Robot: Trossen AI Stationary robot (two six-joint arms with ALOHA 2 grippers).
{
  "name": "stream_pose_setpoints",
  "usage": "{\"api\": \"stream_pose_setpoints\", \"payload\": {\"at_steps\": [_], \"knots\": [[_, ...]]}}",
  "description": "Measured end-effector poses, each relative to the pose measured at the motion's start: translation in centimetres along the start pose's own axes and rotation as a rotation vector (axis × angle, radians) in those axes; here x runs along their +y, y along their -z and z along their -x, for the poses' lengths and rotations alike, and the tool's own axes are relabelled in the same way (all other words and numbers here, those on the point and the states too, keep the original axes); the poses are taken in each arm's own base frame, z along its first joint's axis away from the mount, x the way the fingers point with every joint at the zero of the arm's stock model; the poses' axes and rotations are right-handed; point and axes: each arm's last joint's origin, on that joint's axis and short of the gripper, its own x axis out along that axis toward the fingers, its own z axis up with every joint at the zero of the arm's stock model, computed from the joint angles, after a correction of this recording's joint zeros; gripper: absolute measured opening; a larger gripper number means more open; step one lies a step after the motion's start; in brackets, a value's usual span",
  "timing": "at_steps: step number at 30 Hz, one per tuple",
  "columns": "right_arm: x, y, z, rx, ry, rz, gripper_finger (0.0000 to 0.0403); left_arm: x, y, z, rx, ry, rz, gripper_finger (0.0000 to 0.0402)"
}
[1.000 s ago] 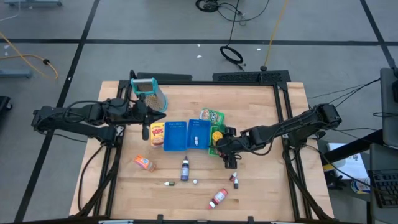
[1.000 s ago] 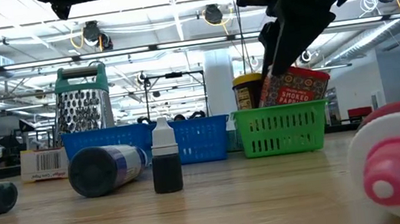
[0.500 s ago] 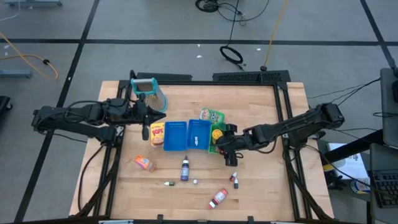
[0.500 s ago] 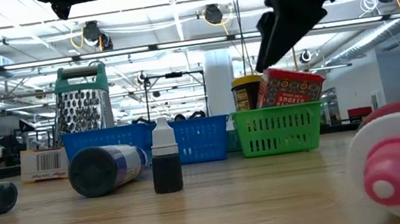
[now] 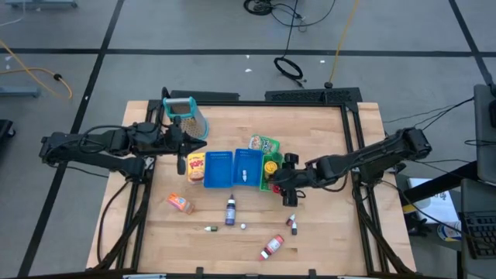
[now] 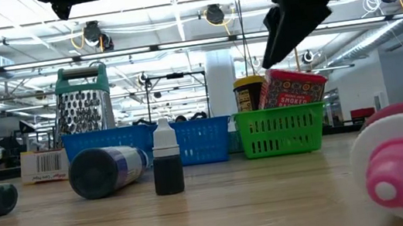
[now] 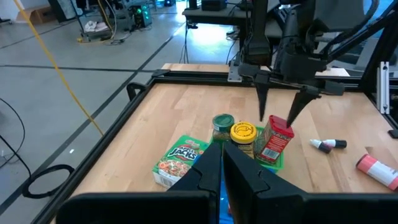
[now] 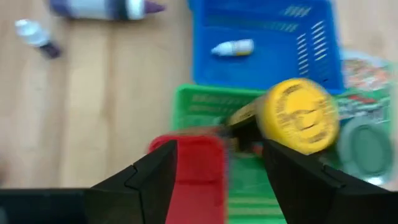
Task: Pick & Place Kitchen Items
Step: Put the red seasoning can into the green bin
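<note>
My right gripper (image 7: 277, 121) hangs open just above the red block (image 7: 274, 140), one finger on each side of its top, touching nothing. The block stands tilted in the green tray (image 6: 282, 132), leaning away from the yellow-lidded jar (image 8: 300, 116). A small white bottle (image 8: 231, 47) lies in the blue tray (image 5: 221, 169). The green pouch (image 7: 180, 160) and a green-lidded bottle (image 7: 222, 123) sit beside the trays. My left gripper (image 7: 222, 167) is shut and waits above the yellow box (image 5: 196, 164).
The metal grater (image 5: 186, 114) stands at the far left. On the near table lie the orange packet (image 5: 180, 204), a purple bottle (image 5: 230, 210), a pink-capped bottle (image 5: 272, 246) and tiny bottles (image 5: 292, 223). Bare wood shows to the right of the trays.
My right gripper has closed slightly and risen a little above the green tray. The block has stayed in the tray, leaning away from the jar. The left arm has kept still.
</note>
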Motion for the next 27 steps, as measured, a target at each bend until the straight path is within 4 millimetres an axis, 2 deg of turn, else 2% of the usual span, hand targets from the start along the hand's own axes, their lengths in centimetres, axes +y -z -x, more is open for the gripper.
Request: {"api": "stream_pose_setpoints", "payload": {"at_steps": [9,13,17,22,27], "knots": [[-0.1,0.2,-0.4,-0.020,0.031,-0.003,0.0215,0.0,0.0,0.0,0.000,0.000,0.000,0.0021],[0.1,1.6,-1.8,-0.068,0.026,-0.019,0.0214,0.0,0.0,0.0,0.000,0.000,0.000,0.0021],[-0.1,2.5,-2.4,-0.076,0.065,-0.023,0.0209,0.0,0.0,0.0,0.001,0.000,0.000,0.0021],[-0.1,2.1,-1.9,-0.125,0.062,0.004,0.0204,0.0,0.0,0.0,0.000,0.000,0.002,0.0021],[-0.5,1.8,-0.5,-0.170,0.070,0.012,0.0199,0.0,0.0,0.0,0.000,0.000,0.003,0.0021]]}}
